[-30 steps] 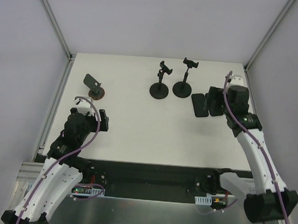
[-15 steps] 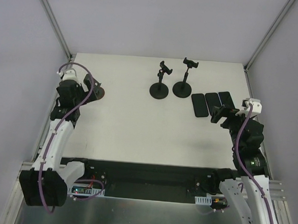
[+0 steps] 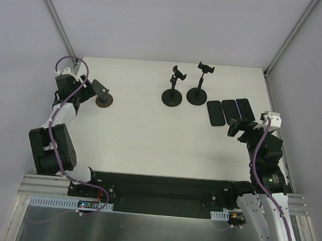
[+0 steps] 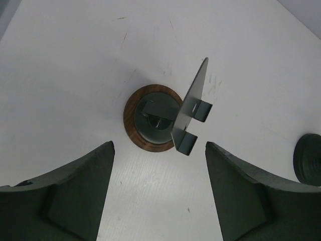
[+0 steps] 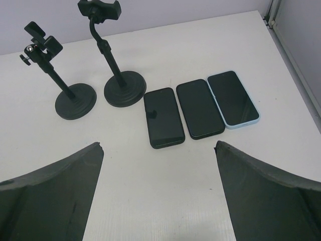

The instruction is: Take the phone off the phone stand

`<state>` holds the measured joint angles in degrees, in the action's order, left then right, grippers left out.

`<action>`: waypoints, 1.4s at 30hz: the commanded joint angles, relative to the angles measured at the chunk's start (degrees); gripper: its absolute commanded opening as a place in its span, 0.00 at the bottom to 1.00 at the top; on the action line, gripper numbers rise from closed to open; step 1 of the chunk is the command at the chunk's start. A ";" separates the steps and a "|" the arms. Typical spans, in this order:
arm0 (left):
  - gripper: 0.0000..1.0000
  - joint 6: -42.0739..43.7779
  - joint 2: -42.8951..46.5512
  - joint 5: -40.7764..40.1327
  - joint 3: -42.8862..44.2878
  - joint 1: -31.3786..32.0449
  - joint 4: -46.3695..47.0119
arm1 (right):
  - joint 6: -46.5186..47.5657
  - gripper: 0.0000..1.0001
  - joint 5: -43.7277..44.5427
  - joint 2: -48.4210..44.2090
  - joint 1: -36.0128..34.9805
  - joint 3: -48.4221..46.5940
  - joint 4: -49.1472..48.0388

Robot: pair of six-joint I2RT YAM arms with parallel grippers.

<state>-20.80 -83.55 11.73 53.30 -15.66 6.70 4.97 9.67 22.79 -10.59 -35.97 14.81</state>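
Three phones (image 5: 199, 108) lay flat just ahead of the right gripper (image 5: 158, 160), jaws wide, empty. Left gripper (image 4: 159, 165) also spread, holding nothing; stand (image 4: 193, 108) just ahead, no phone seen on it. Phones probably stiff, slick, fragile: pinch long edges.

The left arm (image 3: 57, 127) is folded upright at its elbow and reaches toward the far-left corner, its left pincer (image 3: 86, 89) pointing right and downward with both fingers spread wide and nothing between them. The right arm (image 3: 266, 174) rises near the right edge and bends back. Its right pincer (image 3: 237, 127) faces left and downward, fingers likewise wide apart and holding nothing.
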 commanded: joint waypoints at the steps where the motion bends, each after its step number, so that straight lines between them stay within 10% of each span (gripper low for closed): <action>1: 0.69 -1.71 -5.30 11.89 3.74 -1.74 8.76 | 0.48 0.96 0.35 0.42 0.13 0.19 -3.03; 13: 0.00 -8.46 -14.09 31.77 5.23 -1.04 25.63 | 0.92 0.96 0.35 2.17 0.13 0.37 -3.03; 29: 0.00 -12.87 -23.75 32.40 14.20 20.65 33.03 | 1.09 0.96 -0.71 3.58 0.13 0.46 -3.47; 42: 0.00 -1.62 -22.98 21.95 14.91 26.21 23.63 | 1.18 0.96 -1.23 3.93 0.13 0.28 -3.47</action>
<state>-28.10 -110.41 38.89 67.26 10.20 32.34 5.43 8.75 26.63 -10.59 -35.70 14.70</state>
